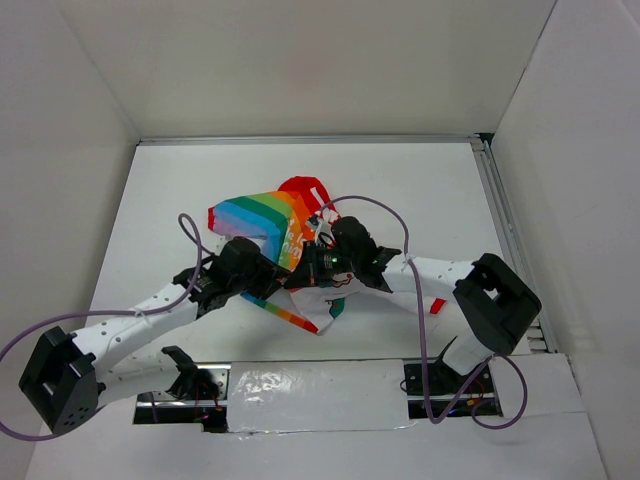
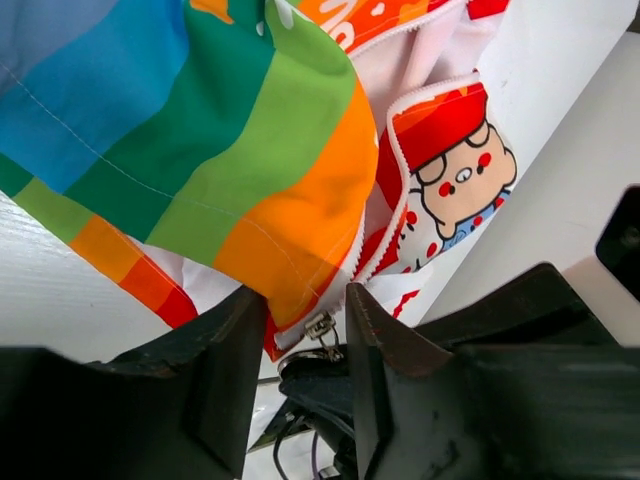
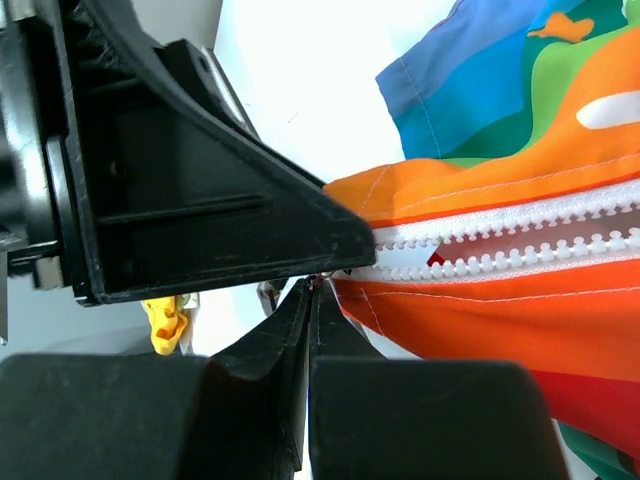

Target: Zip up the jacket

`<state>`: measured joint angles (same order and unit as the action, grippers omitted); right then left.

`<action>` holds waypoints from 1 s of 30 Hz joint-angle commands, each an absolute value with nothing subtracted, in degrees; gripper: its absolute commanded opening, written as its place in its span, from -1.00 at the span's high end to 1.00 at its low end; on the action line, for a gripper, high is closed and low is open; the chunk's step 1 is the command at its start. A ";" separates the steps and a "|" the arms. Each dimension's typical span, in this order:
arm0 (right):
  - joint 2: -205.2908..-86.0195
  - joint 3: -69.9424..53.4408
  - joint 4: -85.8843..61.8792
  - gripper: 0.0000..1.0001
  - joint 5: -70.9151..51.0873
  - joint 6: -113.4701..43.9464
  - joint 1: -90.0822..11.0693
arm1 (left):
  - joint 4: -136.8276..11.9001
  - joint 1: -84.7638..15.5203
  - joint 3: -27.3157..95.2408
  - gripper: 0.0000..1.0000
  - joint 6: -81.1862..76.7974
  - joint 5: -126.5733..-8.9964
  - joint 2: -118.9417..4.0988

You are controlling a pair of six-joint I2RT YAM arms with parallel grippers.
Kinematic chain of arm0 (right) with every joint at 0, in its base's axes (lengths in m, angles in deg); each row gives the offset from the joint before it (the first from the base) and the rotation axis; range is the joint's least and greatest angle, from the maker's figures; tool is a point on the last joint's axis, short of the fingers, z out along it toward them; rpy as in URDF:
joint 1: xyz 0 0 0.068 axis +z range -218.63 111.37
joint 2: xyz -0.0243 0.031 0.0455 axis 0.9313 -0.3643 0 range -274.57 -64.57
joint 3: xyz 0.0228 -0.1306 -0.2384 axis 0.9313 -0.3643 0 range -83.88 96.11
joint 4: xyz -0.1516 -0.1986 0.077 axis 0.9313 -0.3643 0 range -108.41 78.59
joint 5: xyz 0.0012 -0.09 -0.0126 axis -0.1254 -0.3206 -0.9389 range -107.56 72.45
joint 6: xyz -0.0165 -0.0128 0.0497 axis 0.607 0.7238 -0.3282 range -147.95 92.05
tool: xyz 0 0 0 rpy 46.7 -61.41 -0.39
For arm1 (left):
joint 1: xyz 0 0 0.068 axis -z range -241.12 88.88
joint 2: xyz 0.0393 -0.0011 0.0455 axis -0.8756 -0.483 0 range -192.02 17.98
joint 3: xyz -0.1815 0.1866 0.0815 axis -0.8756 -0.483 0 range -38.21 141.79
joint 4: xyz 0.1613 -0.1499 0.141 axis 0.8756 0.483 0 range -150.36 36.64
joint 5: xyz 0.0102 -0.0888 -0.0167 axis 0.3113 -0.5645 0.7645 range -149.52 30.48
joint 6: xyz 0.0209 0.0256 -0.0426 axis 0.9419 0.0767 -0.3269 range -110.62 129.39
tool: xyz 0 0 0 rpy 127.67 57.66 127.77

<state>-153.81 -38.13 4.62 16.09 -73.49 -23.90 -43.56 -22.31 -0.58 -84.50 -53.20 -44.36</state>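
- Two claws meet at the jacket [image 1: 262,222], which lies bunched up near the middle of the white table [image 1: 420,190].
- The left claw [image 2: 305,300] comes in from 8 o'clock. Its fingers stand apart, and the jacket's bottom corner hangs between them.
- The right claw [image 3: 308,292] comes in from 4 o'clock. Its fingers are pressed together, pinching the little metal zip pull [image 2: 320,326].
- The white zip teeth [image 3: 500,235] are not joined.
- The jacket's red part pokes out at 12 o'clock.
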 commanded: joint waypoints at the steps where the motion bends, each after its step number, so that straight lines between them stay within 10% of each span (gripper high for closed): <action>1: -152.55 -36.25 5.64 1.00 16.81 -72.95 -24.25 | -43.04 -21.57 1.52 0.05 -85.01 -51.09 -41.96; 9: -152.29 -35.02 2.58 1.00 15.24 -71.28 -24.34 | -41.29 -21.40 2.75 1.00 -84.66 -51.53 -43.63; 30: -153.95 -17.62 -32.92 1.00 -15.77 -47.90 -25.13 | -45.68 -21.57 1.78 1.00 -66.29 -53.54 -38.71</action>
